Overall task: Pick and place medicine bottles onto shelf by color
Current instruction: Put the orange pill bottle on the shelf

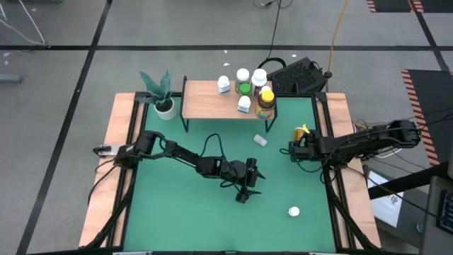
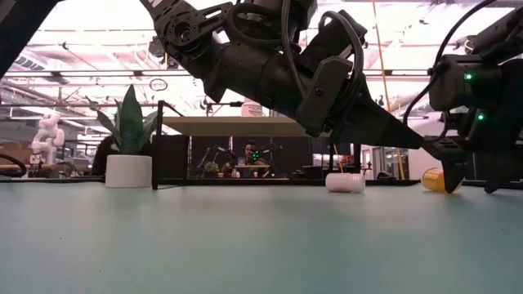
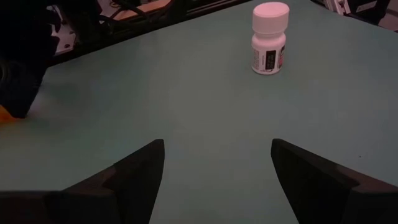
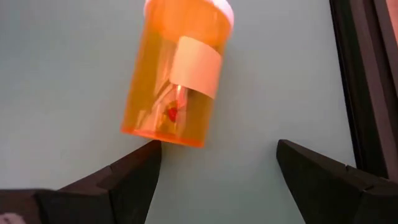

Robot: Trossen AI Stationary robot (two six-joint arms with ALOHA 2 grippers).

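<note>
Right claw [image 1: 292, 151] hangs low over the green counter [image 1: 184, 212] near its right rail, fingers spread wide with nothing between them. Just ahead of its tips lies the orange bottle [image 4: 176, 73], on its side, its flat base toward the claw and its cap pointing away. The bottle sits a little off the claw's centre line, nearer one finger than the other, and its base is close to that fingertip; whether they touch I cannot tell.

Left claw [image 1: 248, 185] waits near the middle of the counter, likewise wide open and empty. Ahead of it, well apart, a white bottle [image 3: 270, 38] stands upright on the counter. Off to its side, between it and the shelf [image 1: 212, 99], another small white bottle [image 1: 260, 141] lies tipped over.

The shelf at the far edge already carries a cluster of bottles toward its right end: several white ones, a green one [image 1: 244, 89] and an amber one with a yellow cap [image 1: 265, 101]. So sorting looks well along, with three bottles left on the counter.

The step in hand appears to be the approach to the orange bottle. The next move would call for the right claw to shift sideways until the bottle is centred between the fingers, advance so they straddle its body, then close. A round body lying flat may roll or skid away if one finger arrives first, so both should meet it together.
</note>
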